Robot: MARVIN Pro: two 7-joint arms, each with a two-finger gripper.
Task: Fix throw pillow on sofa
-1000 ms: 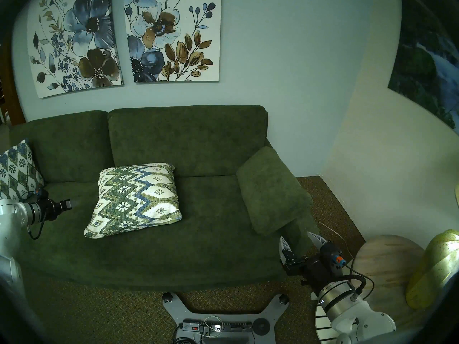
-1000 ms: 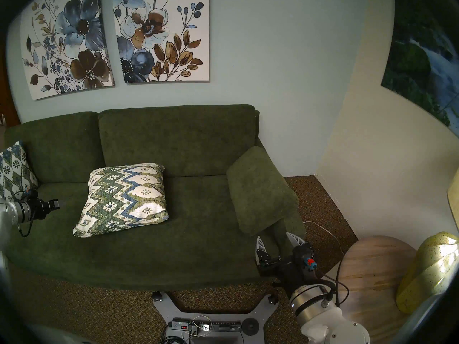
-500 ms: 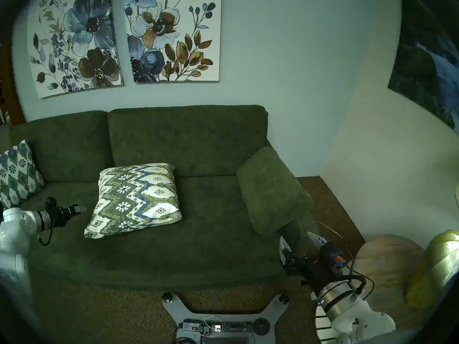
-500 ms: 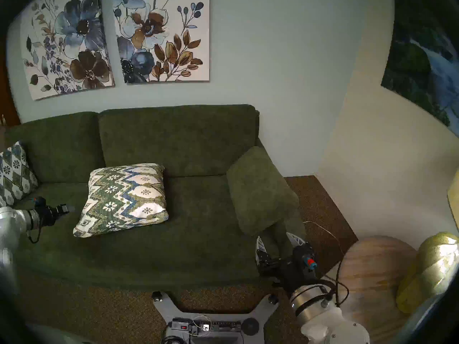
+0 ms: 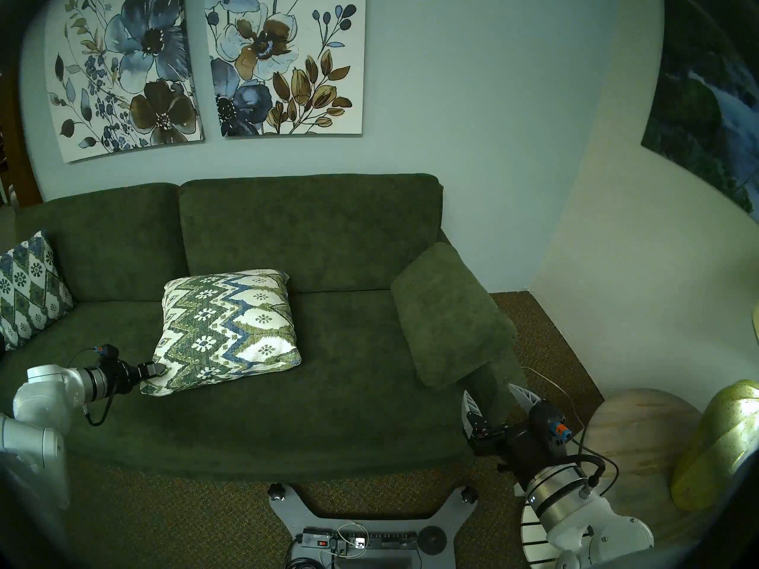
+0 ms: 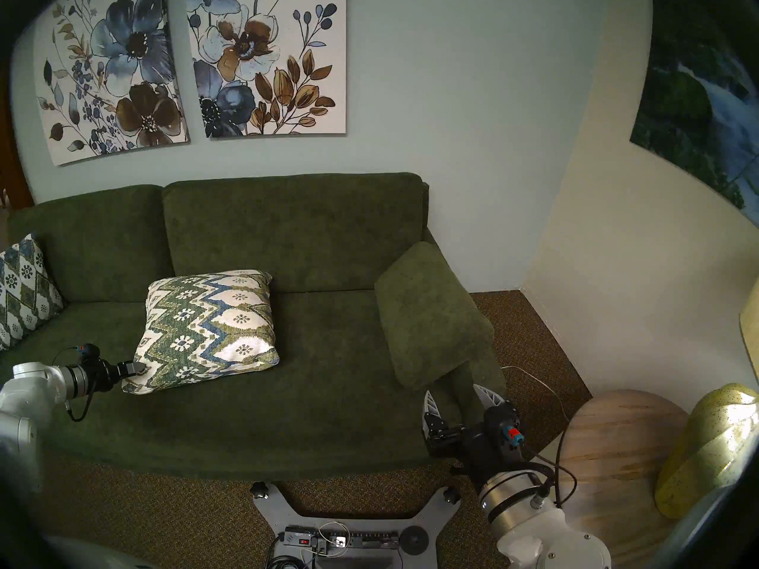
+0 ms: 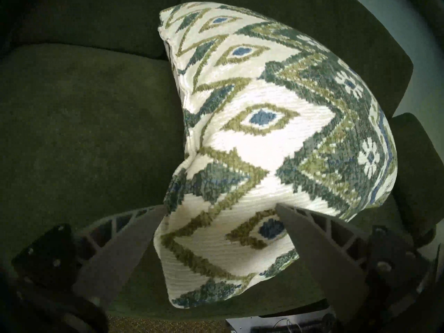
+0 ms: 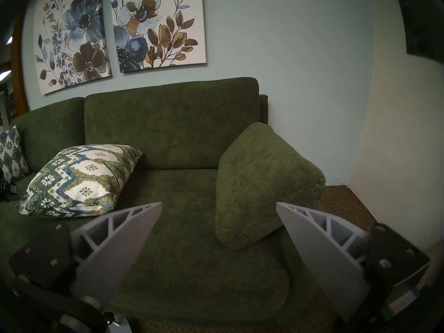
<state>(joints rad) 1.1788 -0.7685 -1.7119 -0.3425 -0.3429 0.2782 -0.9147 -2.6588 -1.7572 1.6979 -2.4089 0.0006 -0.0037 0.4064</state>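
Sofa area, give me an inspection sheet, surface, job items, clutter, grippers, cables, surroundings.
Surface: sofa, green seat.
Job's things: throw pillow rests mid-seat, far edge at the backrest.
Clutter: lattice pillow at the left end.
Grippers: left gripper open, fingers straddling the throw pillow's near corner; right gripper open, empty.
Cables: power strip with leads on the base; cord on the carpet.
Surroundings: floral canvases; round table.

the diamond-lattice pillow [image 5: 25,287] was cut off by the head view's left rim. the throw pillow [image 7: 264,138] hid the seat behind it, and its corner lay between the left gripper [image 7: 219,207] fingers, contact unclear.
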